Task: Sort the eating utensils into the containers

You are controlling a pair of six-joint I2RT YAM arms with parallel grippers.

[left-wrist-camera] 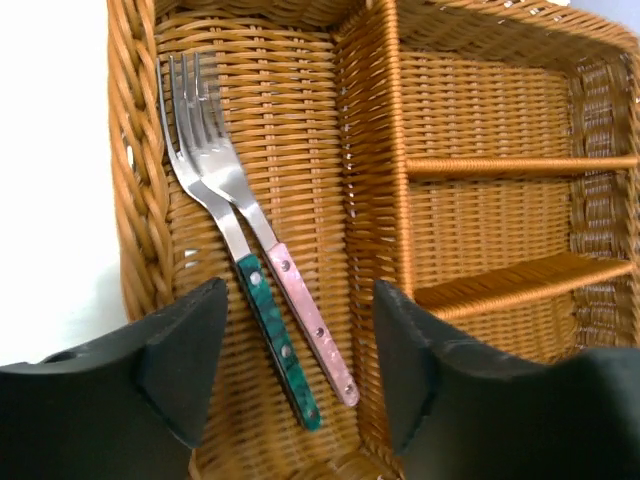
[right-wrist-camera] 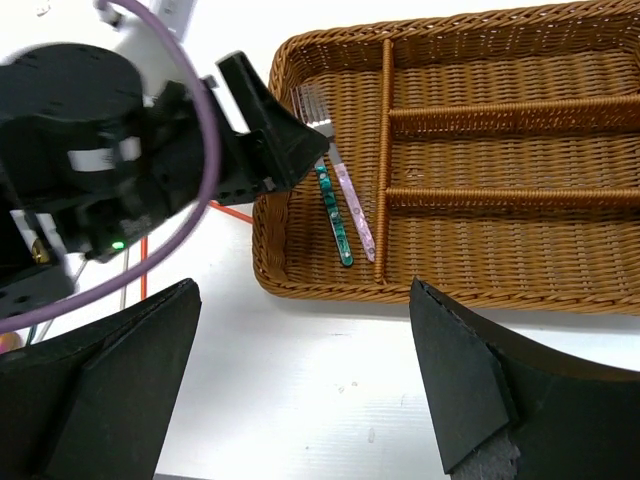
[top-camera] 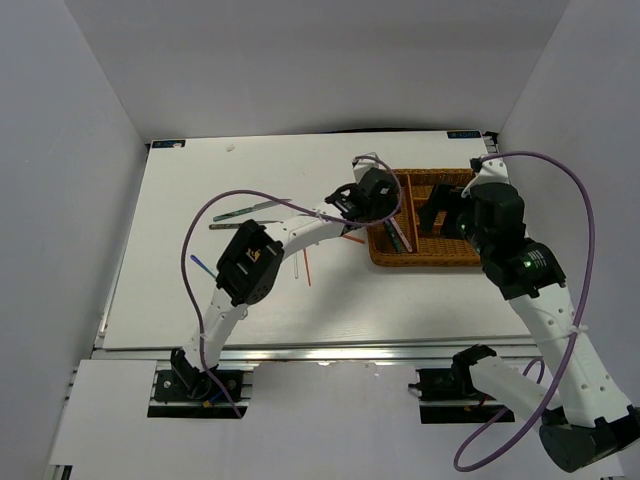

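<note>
The wicker tray (top-camera: 420, 262) sits on the far right part of the white table (top-camera: 180, 300). It is divided into one long section across its left end and three parallel slots beside that section. Two forks lie flat on the floor of the long section: the green-handled fork (left-wrist-camera: 275, 340) and the pink-handled fork (left-wrist-camera: 310, 320). They lie side by side with their heads overlapping. The tines point to the far side of the table, and the handles spread slightly apart toward the near end. The left claw (left-wrist-camera: 300, 300) hangs directly above the fork handles. It is released: the two fingers stand wide apart, one on either side of the handles, and neither finger touches a fork. The right claw (right-wrist-camera: 300, 290) hovers above the middle of the tray. It is also released, with the fingers fully spread and holding nothing. Other utensils lie on the table to the left of the tray: a long green piece (top-camera: 250, 207), a shorter dark piece (top-camera: 233, 225) just nearer than it, and a red stick (top-camera: 306, 268) beside a white stick (top-camera: 297, 263) close to the left arm. These are too thin to identify further.
</note>
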